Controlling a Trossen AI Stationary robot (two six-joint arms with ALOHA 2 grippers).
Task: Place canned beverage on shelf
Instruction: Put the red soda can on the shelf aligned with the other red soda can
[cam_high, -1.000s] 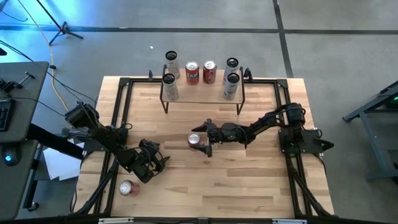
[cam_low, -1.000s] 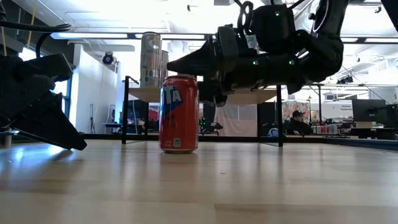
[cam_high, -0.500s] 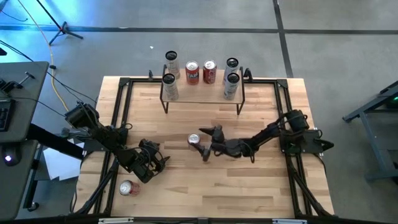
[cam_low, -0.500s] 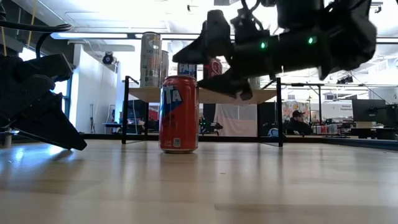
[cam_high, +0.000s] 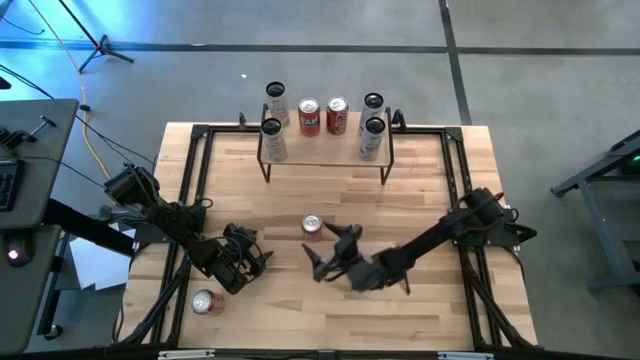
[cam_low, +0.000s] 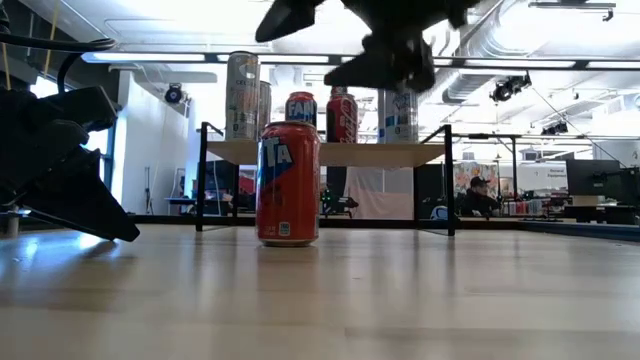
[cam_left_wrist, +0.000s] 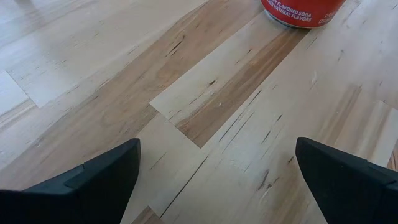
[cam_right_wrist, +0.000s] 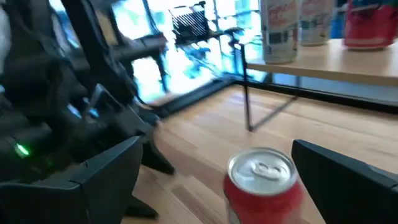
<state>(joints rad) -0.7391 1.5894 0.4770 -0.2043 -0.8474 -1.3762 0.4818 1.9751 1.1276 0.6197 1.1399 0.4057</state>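
Note:
A red can (cam_high: 311, 226) stands upright on its base in the middle of the table; it also shows in the low view (cam_low: 288, 182). My right gripper (cam_high: 322, 250) hangs open above and just near of it, and the can top (cam_right_wrist: 264, 177) shows between its fingers in the right wrist view. My left gripper (cam_high: 240, 264) waits open, low at the near left. The shelf (cam_high: 325, 152) stands at the far edge on thin black legs, with several cans on its top board.
A second red can (cam_high: 204, 301) is near the table's near left corner. Black rails (cam_high: 185, 200) frame the table. On the shelf, tall silver cans (cam_low: 240, 95) stand at both ends and two red cans (cam_low: 341, 115) between them. Bare wood lies between shelf and can.
My right gripper, open beside the red can, has risen and drawn back toward the table's near edge, staying open. The can has stayed upright in place.

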